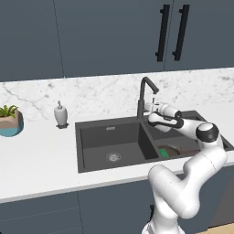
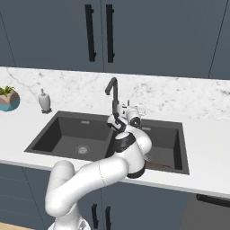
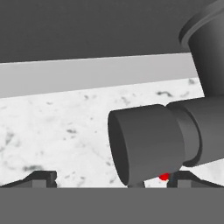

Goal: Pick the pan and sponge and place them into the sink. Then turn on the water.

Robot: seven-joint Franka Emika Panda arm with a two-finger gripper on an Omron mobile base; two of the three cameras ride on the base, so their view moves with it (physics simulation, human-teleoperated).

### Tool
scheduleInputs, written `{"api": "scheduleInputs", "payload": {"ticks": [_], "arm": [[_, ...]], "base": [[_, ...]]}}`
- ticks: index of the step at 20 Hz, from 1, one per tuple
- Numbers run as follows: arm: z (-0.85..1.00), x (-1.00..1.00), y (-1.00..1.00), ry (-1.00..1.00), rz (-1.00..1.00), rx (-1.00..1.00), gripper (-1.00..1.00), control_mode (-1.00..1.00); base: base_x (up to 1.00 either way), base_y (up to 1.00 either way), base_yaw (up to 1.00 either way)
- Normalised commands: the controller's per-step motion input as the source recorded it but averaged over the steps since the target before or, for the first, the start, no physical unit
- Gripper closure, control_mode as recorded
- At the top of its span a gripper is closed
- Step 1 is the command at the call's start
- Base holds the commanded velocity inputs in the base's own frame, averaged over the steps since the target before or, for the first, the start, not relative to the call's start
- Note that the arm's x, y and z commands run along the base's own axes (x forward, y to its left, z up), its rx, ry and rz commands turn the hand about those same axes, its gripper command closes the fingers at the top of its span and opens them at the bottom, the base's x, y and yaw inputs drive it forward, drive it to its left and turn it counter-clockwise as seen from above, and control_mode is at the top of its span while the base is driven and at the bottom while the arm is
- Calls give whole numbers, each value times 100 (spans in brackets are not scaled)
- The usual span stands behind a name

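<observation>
- The pan (image 1: 176,150) lies in the right-hand basin of the sink (image 1: 91,137), with the sponge (image 1: 163,152) beside it at its left edge; both seem already delivered, so my judgement is that only the water remains.
- The faucet (image 1: 144,93) stands behind the centre divider, between the two basins. In the hand view its side lever (image 3: 146,144) juts out as a stubby dark cylinder right in front of the camera, close to the finger tips.
- The gripper (image 1: 151,107) is level with that lever, jaws spread wide and holding nothing.
- Risk: the lever sits off to one side between the tips rather than centred, so a sideways push could glance off its rounded end and leave the tap shut.
- Risk: the arm is folded tightly over the right basin, so a wide swing could bring the elbow against the sink rim or the counter (image 1: 41,155).
- The soap bottle (image 1: 61,114) and potted plant (image 1: 9,119) stand well apart on the left, out of harm's way.
</observation>
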Motion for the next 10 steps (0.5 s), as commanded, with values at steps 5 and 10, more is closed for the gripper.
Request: {"api": "scheduleInputs", "payload": {"ticks": [5,10], "arm": [[-11,15,0,0,0,0,-100,-100],[-10,18,0,0,0,0,-100,-100]], "base": [[0,0,0],[0,0,0]]}}
